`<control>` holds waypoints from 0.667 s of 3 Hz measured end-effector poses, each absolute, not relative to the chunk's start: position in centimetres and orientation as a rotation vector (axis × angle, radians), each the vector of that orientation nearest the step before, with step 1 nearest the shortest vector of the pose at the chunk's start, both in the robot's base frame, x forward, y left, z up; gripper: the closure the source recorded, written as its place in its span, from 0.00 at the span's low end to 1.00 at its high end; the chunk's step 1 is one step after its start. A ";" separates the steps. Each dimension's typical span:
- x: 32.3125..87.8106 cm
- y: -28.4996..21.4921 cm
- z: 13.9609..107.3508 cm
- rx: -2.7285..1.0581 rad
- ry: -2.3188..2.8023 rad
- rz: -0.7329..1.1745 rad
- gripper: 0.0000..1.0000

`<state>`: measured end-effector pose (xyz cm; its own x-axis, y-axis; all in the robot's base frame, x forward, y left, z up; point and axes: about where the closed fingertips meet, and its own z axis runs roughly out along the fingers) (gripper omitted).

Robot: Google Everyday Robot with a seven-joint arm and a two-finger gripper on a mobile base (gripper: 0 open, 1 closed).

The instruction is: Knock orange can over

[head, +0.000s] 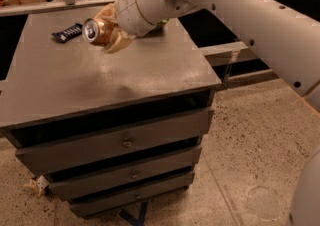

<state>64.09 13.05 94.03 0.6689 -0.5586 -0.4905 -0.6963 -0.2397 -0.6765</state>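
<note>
The orange can (95, 30) is tipped on its side, its silver pull-tab top facing left toward the camera, above the grey cabinet top (100, 85). My gripper (109, 29) is shut around the can's body from the right. One tan finger (106, 11) lies above the can and the other below it. The can is held clear of the surface. The white arm reaches in from the upper right.
A dark blue-black snack bar wrapper (66, 32) lies just left of the can near the back edge. A sliver of a green bag (163, 21) shows behind the arm. The cabinet has three drawers (125, 142) and stands on a speckled floor (250, 135).
</note>
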 end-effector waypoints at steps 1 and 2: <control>64.2 12.8 94.2 -2.008 0.852 0.014 1.00; 63.9 13.1 94.1 -2.087 0.714 -0.081 1.00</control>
<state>63.88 13.13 94.11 0.8313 -0.5167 -0.2049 -0.4581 -0.4279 -0.7792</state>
